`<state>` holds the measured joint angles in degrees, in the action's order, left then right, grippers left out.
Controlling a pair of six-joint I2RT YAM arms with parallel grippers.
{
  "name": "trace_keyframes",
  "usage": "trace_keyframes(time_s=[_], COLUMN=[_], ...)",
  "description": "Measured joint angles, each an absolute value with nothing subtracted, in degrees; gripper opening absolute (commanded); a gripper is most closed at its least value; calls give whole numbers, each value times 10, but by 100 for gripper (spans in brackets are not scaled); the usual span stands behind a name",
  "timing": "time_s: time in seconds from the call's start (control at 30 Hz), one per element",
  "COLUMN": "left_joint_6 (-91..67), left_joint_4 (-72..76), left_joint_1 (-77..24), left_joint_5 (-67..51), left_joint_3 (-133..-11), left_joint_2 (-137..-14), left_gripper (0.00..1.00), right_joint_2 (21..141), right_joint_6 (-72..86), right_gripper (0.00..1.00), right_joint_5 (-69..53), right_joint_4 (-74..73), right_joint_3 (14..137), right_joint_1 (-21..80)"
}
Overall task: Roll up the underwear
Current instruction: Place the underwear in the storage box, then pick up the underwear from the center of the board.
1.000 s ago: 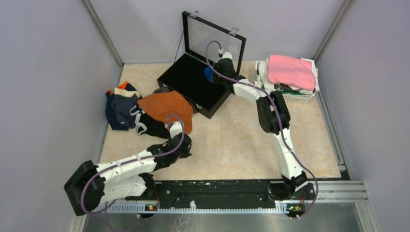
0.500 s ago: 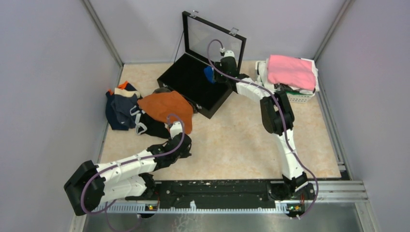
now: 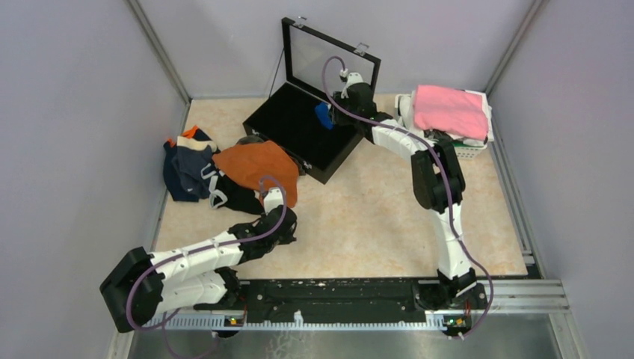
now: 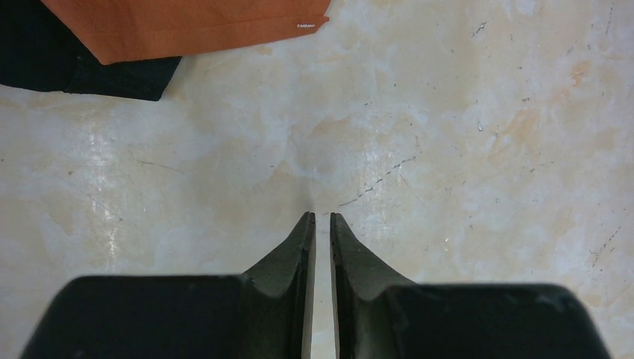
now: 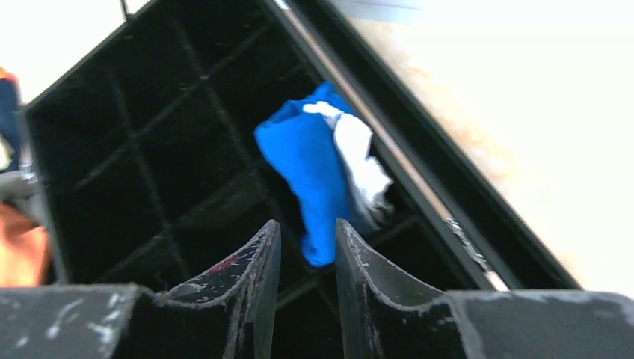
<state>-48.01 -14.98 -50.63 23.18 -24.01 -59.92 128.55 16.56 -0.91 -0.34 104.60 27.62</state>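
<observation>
Right arm (image 3: 436, 176) swings rightward, its gripper (image 5: 308, 224) drawing back from blue underwear (image 5: 318, 172) in black box (image 5: 112, 120).

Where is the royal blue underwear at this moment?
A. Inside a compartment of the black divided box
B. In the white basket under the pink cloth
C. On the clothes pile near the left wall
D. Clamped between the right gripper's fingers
A: in the right wrist view the royal blue underwear lies in a compartment of the black divided box, against its side wall, and the right gripper hovers over it without gripping it.
</observation>
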Motion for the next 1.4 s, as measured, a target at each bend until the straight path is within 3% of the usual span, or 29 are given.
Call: trace_keyframes(time_s=[0.13,0.23,0.33,0.5,0.73,1.07,1.4], left_joint_6=[-479,-479,-479,-479,-479,-479,-479], left_joint_4=[-148,-147,-147,-147,-147,-148,-147], left_joint_1=[-506,-506,-506,-506,-505,-503,-502], left_joint_5=[232,232,232,232,233,234,234], left_joint_3=[-242,-243,-243,-243,-243,-243,-243], left_joint_2=[-607,-608,-608,-609,-610,-612,-615], left_gripper=[18,18,18,18,18,19,18], right_joint_2=[1286,1291,1313,1378,1440,1459,1442], right_joint_6=[160,152,145,139,133,124,112], right_gripper=[32,29,25,30,30,29,21], right_joint_5=[-68,-97,-119,-154,-163,-76,15], right_joint_4=[19,22,25,19,-4,-35,-20], right_joint_3=[1047,1062,1105,1211,1280,1298,1249], right_joint_1=[276,276,276,276,276,277,284])
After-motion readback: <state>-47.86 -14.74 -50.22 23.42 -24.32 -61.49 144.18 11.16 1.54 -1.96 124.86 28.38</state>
